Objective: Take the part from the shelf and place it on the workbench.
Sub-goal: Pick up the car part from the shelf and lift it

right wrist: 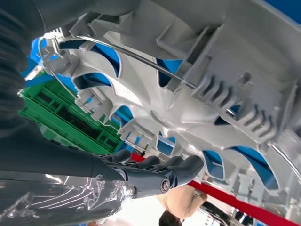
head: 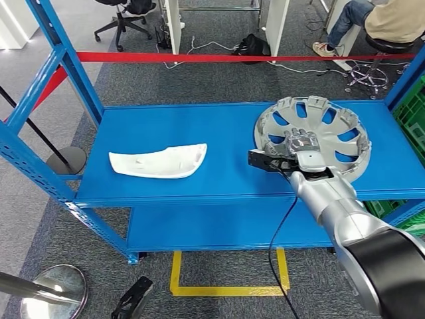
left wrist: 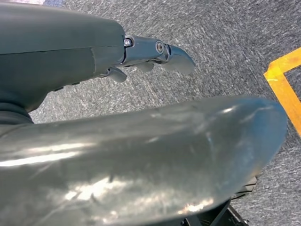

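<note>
1. Blue-painted steel forms the shelf (head: pixel 220 133) in the head view, a flat smooth deck on perforated uprights, with a second deck below it. On the right end of the upper deck lies the part, a silver-grey plastic wheel cover (head: pixel 346 133), round, with curved spokes and openings that show the blue beneath. The right robot hand (head: pixel 303 145) lies on the cover's near edge at the end of a silver arm, fingers laid over the rim; whether they grip it I cannot tell. A white curved plastic panel (head: pixel 160 161), long and tapering, lies well apart on the left half of the deck. A red tape (head: pixel 200 58) runs across behind the shelf, a green crate (head: pixel 414 113) stands at the right edge, and yellow floor tape (head: pixel 226 289) marks the grey carpet in front. A seated person (head: pixel 386 20) is at the top right

2. In the left wrist view the left robot hand (left wrist: pixel 156 54) hangs over speckled grey carpet, dark fingers nearly straight and holding nothing, beside a glossy rounded cover

3. The right wrist view looks close at the wheel cover (right wrist: pixel 184 94), ribbed and clipped, a thin wire ring along its rim. The dark fingers (right wrist: pixel 160 169) lie together beside it
</note>
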Motion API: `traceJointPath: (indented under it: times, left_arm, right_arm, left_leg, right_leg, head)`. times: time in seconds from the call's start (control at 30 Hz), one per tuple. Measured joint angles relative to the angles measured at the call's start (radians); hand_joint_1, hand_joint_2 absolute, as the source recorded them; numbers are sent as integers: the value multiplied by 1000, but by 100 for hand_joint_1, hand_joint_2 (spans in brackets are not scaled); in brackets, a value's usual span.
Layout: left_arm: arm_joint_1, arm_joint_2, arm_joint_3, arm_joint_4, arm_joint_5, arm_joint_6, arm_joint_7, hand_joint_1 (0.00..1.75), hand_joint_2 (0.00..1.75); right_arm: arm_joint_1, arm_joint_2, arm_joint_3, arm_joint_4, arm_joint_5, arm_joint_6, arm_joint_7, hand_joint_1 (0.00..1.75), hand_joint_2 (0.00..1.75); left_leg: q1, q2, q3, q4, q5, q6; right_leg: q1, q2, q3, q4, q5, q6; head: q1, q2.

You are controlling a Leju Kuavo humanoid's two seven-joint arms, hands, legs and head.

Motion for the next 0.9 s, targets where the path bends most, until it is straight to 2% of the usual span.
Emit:
traceJointPath:
  times: [0.1,0.13,0.23,0.27,0.4,0.7,0.9]
  left_arm:
    - [0,0,0,0,-1,0,2,0,0]
    - [0,0,0,0,-2,0,3,0,0]
    - [-2,0,0,0,-3,0,8,0,0]
    - [-3,0,0,0,-3,0,10,0,0]
    - [-6,0,0,0,-3,0,13,0,0]
    - [-15,-2,0,0,-3,-1,19,0,0]
    - [-20,-2,-1,0,-4,-1,23,0,0]
  right_arm:
    - [-5,-5,-9,2,11,35,36,0,175]
    - [-8,-7,-11,4,16,51,48,7,175]
    - [-12,-14,-17,10,24,108,77,138,175]
    - [-13,-15,-19,11,24,127,81,175,175]
    - [-18,-17,-32,18,20,197,66,175,175]
    - [-48,-17,-45,24,14,435,2,175,175]
    - [-56,-17,-45,24,20,472,-18,175,175]
  left_leg:
    - [0,0,0,0,0,0]
    - [0,0,0,0,0,0]
    - [0,0,0,0,0,0]
    - [0,0,0,0,0,0]
    - [0,0,0,0,1,1]
    - [0,0,0,0,3,0]
    - [0,0,0,0,3,0]
  right_leg:
    - [0,0,0,0,0,0]
    - [0,0,0,0,0,0]
    - [0,0,0,0,0,0]
    - [0,0,0,0,0,0]
    - [0,0,0,0,1,1]
    - [0,-1,1,0,2,1]
    - [0,-1,1,0,2,1]
  head:
    - [0,0]
    - [0,0]
    - [0,0]
    - [0,0]
    - [0,0]
    - [0,0]
    - [0,0]
